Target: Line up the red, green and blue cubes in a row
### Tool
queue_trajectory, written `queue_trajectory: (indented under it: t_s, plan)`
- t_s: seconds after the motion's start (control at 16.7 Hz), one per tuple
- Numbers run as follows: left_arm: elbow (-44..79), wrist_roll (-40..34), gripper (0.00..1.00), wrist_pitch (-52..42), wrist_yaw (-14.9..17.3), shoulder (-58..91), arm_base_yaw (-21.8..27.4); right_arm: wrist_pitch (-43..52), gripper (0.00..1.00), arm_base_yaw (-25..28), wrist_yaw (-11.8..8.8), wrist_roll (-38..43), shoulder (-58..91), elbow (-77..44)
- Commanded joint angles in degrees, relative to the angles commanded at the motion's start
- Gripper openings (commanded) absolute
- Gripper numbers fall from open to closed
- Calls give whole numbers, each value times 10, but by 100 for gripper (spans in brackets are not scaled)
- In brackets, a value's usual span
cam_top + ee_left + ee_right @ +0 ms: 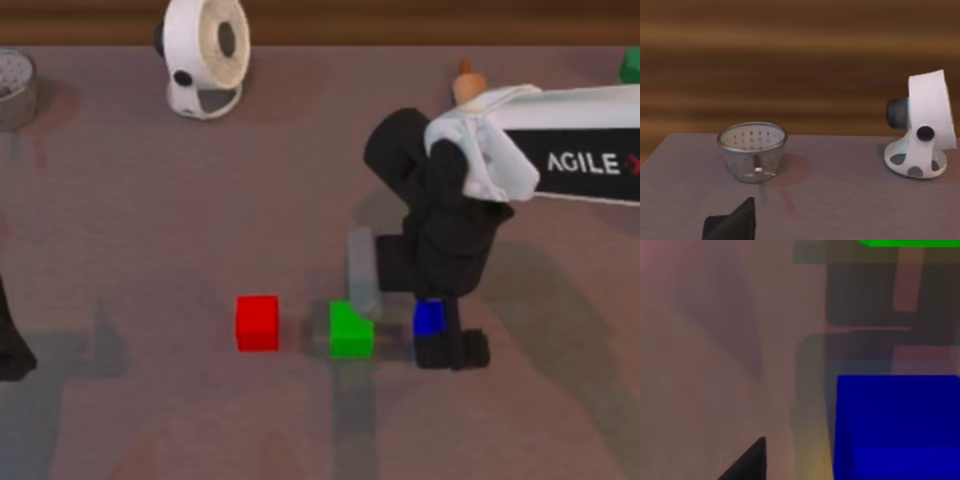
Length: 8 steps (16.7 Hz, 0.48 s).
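Top view: right fingers (432,335) open, clear of blue cube (428,318) beside green cube (351,329).

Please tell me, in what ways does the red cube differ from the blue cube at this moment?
The red cube is bright red and stands free, fully visible; the blue cube is deep blue and partly hidden under the right gripper. The red cube is at the row's left end, the blue one at its right end. Both look equal in size.

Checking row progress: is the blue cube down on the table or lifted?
Cannot tell: the right gripper covers part of the blue cube, beside the green cube.
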<state>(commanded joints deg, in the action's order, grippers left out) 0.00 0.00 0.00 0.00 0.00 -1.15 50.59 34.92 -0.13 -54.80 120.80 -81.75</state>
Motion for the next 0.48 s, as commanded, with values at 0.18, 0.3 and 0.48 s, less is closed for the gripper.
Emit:
queue_trajectory:
  t_s: [0.18,0.3,0.48]
  plan:
    - [0,0,100,0,0,0,0,0,100,0,0,0,0,0]
    - [0,0,100,0,0,0,0,2,100,0,0,0,-1,-2]
    - [0,0,100,0,0,0,0,44,100,2,-2,-2,-13,-30]
